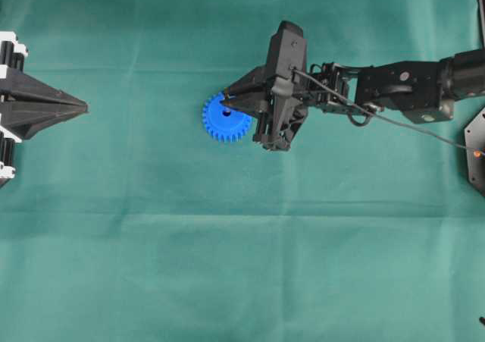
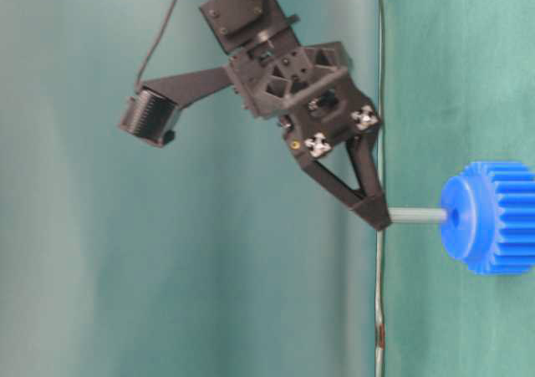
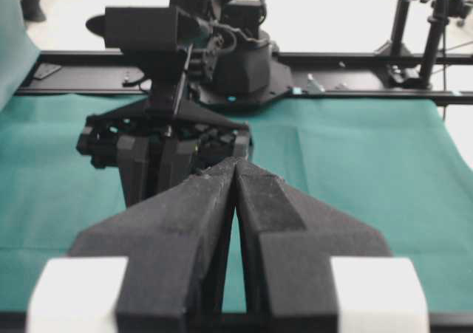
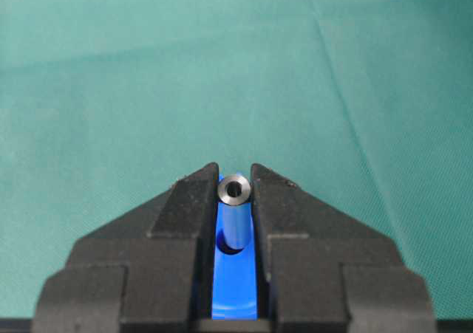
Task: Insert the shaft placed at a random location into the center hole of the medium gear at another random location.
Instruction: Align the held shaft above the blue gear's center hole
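The blue medium gear (image 1: 218,122) lies flat on the green cloth, partly under my right gripper (image 1: 227,99). In the table-level view the silvery shaft (image 2: 415,216) runs from the right gripper's tips (image 2: 380,218) to the center hole (image 2: 454,216) of the gear's hub (image 2: 468,218). In the right wrist view the shaft (image 4: 235,189) stands upright between the two fingers, its lower end over the edge of the hole (image 4: 233,246) of the gear (image 4: 235,292). The right gripper (image 4: 235,178) is shut on the shaft. My left gripper (image 1: 83,108) is shut and empty at the left edge; it also shows in the left wrist view (image 3: 235,165).
The right arm (image 1: 402,88) stretches in from the right edge with a black cable (image 1: 394,120) along it. A black bracket (image 1: 477,149) sits at the right edge. In the left wrist view a black rail (image 3: 355,93) runs along the cloth's far edge.
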Action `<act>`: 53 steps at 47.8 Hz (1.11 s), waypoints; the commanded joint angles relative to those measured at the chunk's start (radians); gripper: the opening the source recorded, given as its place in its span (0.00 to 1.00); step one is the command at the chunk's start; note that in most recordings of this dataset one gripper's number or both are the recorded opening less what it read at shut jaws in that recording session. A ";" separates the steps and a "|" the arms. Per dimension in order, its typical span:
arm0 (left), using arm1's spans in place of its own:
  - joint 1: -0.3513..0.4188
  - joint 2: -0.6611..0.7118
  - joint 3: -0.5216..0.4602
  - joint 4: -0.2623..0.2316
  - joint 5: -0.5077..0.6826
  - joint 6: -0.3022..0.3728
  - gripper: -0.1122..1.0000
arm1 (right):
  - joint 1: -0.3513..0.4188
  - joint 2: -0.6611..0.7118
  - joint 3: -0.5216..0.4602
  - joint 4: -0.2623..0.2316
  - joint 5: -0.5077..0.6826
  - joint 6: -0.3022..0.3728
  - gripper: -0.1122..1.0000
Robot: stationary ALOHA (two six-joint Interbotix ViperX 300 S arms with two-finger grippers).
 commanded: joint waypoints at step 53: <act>0.000 0.005 -0.026 0.002 0.000 0.000 0.10 | 0.009 -0.020 -0.017 0.008 -0.026 0.002 0.22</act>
